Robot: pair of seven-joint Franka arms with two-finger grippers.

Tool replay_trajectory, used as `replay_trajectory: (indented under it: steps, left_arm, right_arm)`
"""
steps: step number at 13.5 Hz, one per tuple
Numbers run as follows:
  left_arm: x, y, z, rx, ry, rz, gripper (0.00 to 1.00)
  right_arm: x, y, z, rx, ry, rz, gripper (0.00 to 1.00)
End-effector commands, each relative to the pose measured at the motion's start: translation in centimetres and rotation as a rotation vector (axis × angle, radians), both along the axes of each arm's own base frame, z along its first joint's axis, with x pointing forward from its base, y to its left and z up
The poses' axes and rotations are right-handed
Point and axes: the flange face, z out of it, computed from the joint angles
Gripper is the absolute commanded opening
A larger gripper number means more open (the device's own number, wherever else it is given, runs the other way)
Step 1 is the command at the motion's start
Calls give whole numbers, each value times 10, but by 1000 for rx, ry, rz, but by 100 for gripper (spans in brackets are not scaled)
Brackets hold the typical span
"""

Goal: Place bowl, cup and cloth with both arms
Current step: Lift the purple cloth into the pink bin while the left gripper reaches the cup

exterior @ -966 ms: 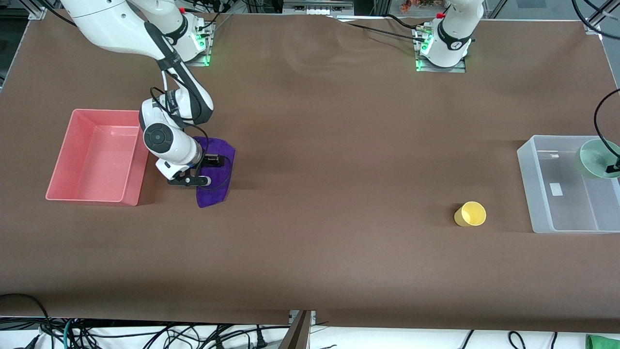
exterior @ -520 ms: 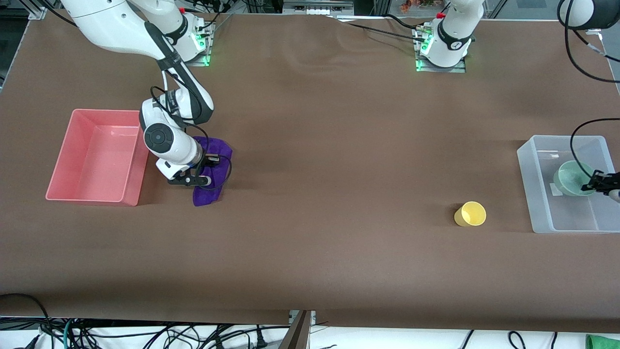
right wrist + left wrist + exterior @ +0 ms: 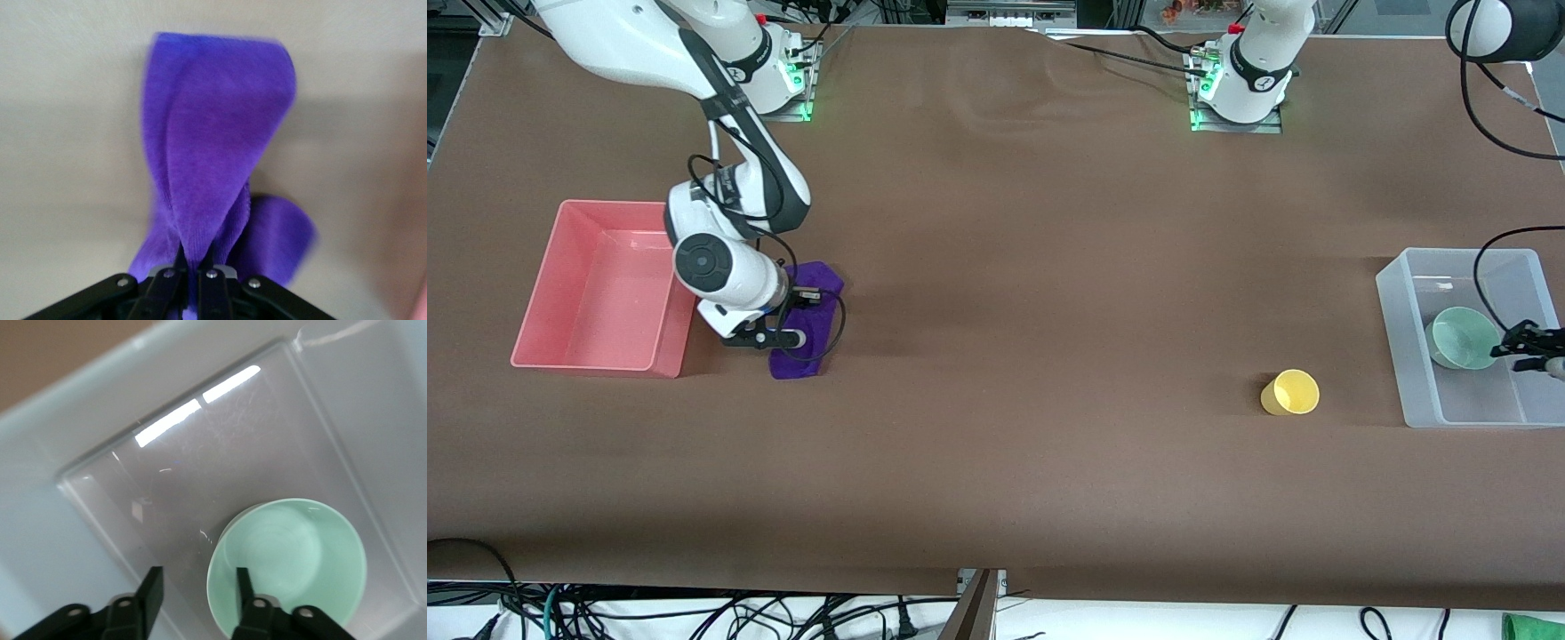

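The pale green bowl (image 3: 1463, 338) sits upright inside the clear bin (image 3: 1392, 293) at the left arm's end of the table. My left gripper (image 3: 1529, 348) hangs over it, open. In the left wrist view the left gripper (image 3: 198, 587) straddles the rim of the bowl (image 3: 293, 567), one finger over its inside and one outside. My right gripper (image 3: 807, 299) is shut on the purple cloth (image 3: 793, 363), which hangs bunched beside the pink bin (image 3: 538, 293). The right wrist view shows the cloth (image 3: 220, 133) pinched in my right gripper (image 3: 195, 260). The yellow cup (image 3: 1289, 392) stands upright near the clear bin.
The brown table stretches wide between the two bins. The pink bin holds nothing that I can see. The clear bin's wall (image 3: 100, 540) rises around the bowl. Cables trail from both wrists.
The left gripper lowered the bowl into the clear bin and opened. The right gripper shut on the cloth and bunched it.
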Motion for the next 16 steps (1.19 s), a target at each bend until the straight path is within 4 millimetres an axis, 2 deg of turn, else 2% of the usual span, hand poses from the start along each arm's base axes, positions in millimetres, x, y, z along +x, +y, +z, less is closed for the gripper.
replay_trajectory:
  steps: [1,2,4,7,9,10,11,13,15,16]
  left_arm:
    - [12,-33,76,-1,-30,12,100]
    - [17,-50,94,-14,-27,59,100]
    - [37,-102,107,-50,-3,168,100]
    - [67,-192,101,-99,42,349,100]
    - [81,-239,95,-100,63,406,100]
    - [81,-263,77,-99,99,401,100]
    - [80,-278,58,-99,95,394,100]
    - [74,-290,15,-146,40,436,98]
    - [74,-309,-6,-161,1,442,84]
    - [72,-311,-18,-166,19,443,74]
  right_arm:
    - [28,-21,62,-7,46,47,0]
    - [37,-39,82,-12,68,61,0]
    - [46,-81,107,-11,120,111,0]
    - [43,-153,127,1,167,168,0]
    - [38,-199,125,23,207,194,0]
    - [34,-218,125,31,220,198,0]
    - [31,-235,123,43,231,211,0]
    - [20,-266,110,57,256,213,0]
    - [10,-284,93,64,271,218,0]
    - [5,-292,82,70,272,235,0]
